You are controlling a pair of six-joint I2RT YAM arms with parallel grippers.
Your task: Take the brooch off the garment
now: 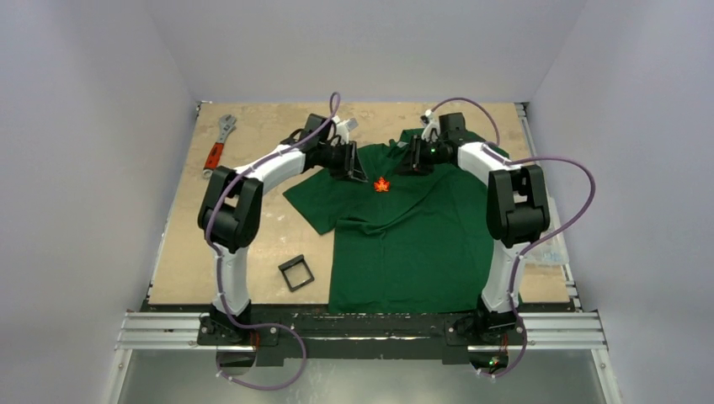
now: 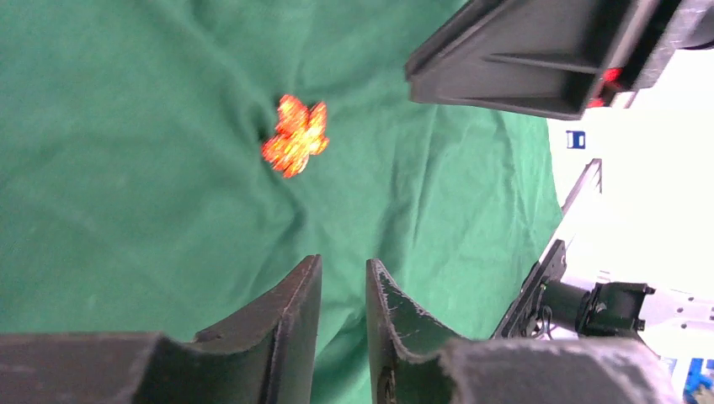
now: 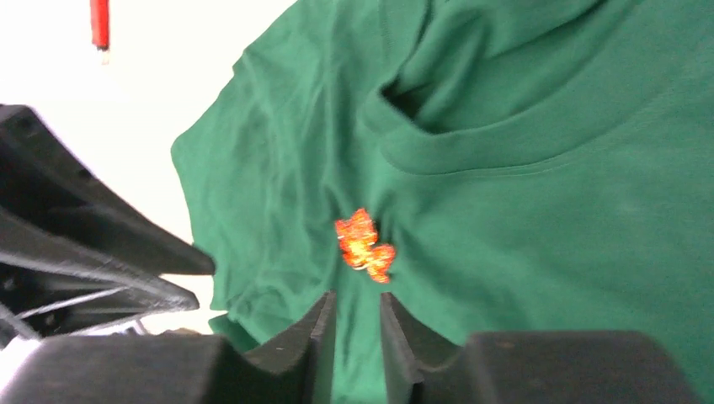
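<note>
The dark green T-shirt, the garment (image 1: pixel 412 244), lies flat on the table. The tiny orange-red leaf brooch (image 1: pixel 381 184) sits on its chest below the collar. My left gripper (image 1: pixel 358 172) hovers just left of the brooch. Its jaws are a narrow gap apart and hold nothing. In the left wrist view the brooch (image 2: pixel 295 136) lies ahead of the left gripper (image 2: pixel 343 268), above green cloth (image 2: pixel 126 210). My right gripper (image 1: pixel 414 160) hovers just right of the brooch. In the right wrist view the brooch (image 3: pixel 364 245) lies just beyond the right gripper (image 3: pixel 355 296), whose jaws are slightly apart and empty.
A red-handled wrench (image 1: pixel 217 147) lies at the far left of the wooden table (image 1: pixel 253 244). A small black square frame (image 1: pixel 296 273) lies left of the shirt's hem. The other arm's gripper shows in each wrist view, the right one (image 2: pixel 539 59) and the left one (image 3: pixel 84 244).
</note>
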